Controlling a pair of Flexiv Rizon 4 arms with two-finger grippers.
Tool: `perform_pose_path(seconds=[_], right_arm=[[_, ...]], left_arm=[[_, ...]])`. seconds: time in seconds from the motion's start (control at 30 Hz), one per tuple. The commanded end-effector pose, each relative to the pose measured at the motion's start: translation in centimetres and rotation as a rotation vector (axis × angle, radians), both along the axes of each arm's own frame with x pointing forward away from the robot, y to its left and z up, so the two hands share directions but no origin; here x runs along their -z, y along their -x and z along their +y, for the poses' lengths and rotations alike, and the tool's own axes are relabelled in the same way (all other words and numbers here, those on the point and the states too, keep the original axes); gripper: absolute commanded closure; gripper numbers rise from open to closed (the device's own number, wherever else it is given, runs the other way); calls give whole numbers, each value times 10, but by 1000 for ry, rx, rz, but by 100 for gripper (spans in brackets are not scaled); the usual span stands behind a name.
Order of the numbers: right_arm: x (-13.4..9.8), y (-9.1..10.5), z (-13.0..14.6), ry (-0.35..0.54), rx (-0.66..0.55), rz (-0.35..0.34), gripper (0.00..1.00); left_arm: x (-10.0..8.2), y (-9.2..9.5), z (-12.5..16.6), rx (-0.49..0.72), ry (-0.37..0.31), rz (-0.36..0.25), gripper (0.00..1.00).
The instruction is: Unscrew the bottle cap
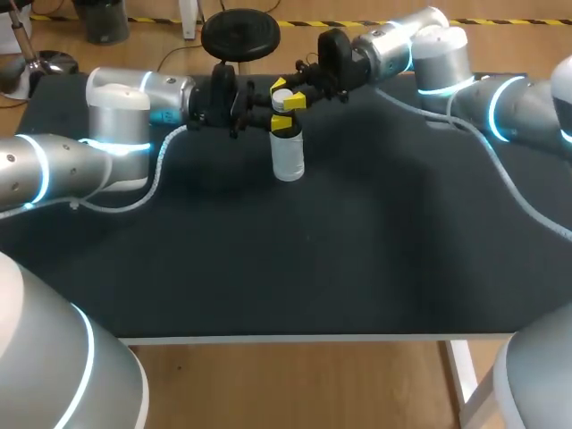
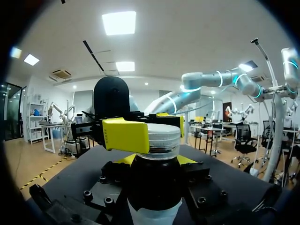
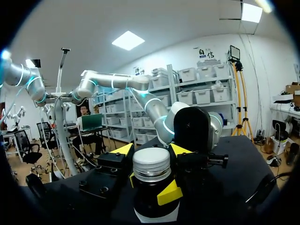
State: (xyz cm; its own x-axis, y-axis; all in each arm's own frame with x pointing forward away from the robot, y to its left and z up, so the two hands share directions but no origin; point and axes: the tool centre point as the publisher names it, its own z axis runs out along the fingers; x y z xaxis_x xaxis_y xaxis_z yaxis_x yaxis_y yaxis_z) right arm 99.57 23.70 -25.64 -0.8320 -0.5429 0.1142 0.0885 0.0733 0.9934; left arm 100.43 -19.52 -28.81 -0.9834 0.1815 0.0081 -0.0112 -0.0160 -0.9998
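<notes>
The right gripper (image 3: 151,185) is clenched on the cap (image 3: 151,163). Seen from the left wrist, one of its yellow fingers (image 2: 125,135) lies flat against the cap's ribbed side and the other shows at the far side. Just under it, the left gripper (image 2: 157,160) is closed on the neck of the bottle (image 1: 288,154), a yellow tip pressed to each side of the dark shoulder directly below the cap. The two come at the bottle from opposite sides, the right arm from behind and to the bottle's right, the left arm from its left.

The bottle stands upright on the black table (image 1: 268,259), towards the far edge. Its lower body is pale and its upper part dark.

As for progress, the cap sits level on the bottle with its lower ring close against the neck, and no gap shows between them. I judge the set-up to be done, with one gripper bracing the bottle and the other on the cap. The unscrewing itself is either not begun or only slightly advanced, and the pictures cannot show how far the thread has turned. The twisting and lifting off remain.

No writing can be made out on the cap. The pale band on the bottle's body may be a label, but it is too small to read.
</notes>
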Motion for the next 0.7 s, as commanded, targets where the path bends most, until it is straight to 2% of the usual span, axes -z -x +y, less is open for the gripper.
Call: perform_pose_path(seconds=[0.03, 0.1, 0.17, 0.3, 0.57, 0.63, 0.67, 0.7], right_arm=[[7, -5, 1, -72, -845, 55, 100], [6, -6, 2, -56, -821, 45, 100], [4, -1, 2, -47, -797, 33, 0], [1, -6, -1, -48, -728, 17, 0], [-14, -4, -16, -79, -477, -70, 0], [-17, -6, -18, -59, -317, -88, 0], [-18, -7, -19, -52, -289, -103, 0], [-19, -9, -20, -31, -209, -118, 0]], left_arm=[[-3, -6, 1, -1, -1, 1, 100], [-3, -6, 1, -1, -1, 1, 100], [-3, -6, 1, -1, -1, 1, 100], [-3, -6, 1, -1, -1, 1, 100], [-3, -6, 1, -1, -1, 1, 100], [-3, -6, 1, -1, -1, 1, 100], [-3, -6, 1, -1, -1, 1, 100], [-3, -6, 1, -1, -1, 1, 100]])
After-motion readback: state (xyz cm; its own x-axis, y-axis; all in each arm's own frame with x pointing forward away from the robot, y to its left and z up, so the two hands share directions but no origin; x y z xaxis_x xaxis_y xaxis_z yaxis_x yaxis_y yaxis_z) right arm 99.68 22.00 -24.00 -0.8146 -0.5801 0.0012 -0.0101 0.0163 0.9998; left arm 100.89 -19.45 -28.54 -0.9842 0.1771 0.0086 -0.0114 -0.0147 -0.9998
